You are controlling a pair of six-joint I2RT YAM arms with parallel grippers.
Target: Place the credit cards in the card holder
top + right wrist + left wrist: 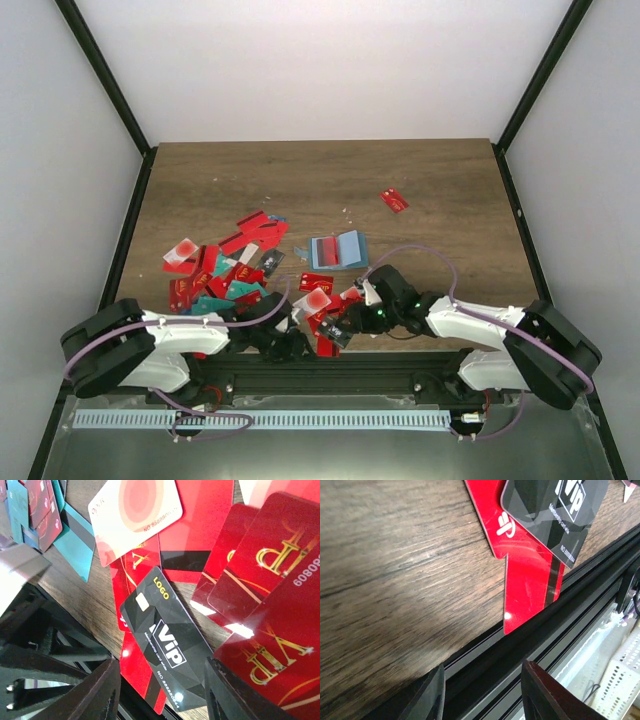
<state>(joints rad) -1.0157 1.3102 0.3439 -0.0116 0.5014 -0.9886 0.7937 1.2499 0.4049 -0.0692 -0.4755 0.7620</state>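
Note:
Many credit cards, mostly red with some teal, lie scattered at the near left and middle of the table (225, 268). The teal-blue card holder (337, 250) lies open just beyond them. My right gripper (340, 328) is open low over a black VIP card (165, 635), which lies on red cards (280, 645) at the table's near edge. In the right wrist view the fingers (100, 695) stand on both sides of that card. My left gripper (485, 697) is open and empty over the near edge rail, just short of a red card (530, 585) and the same black card (555, 510).
A single red card (394, 200) lies apart at the far right. A white card with a red circle (135, 515) rests on the pile. The black frame rail (485, 655) runs along the near table edge; both arms crowd together there.

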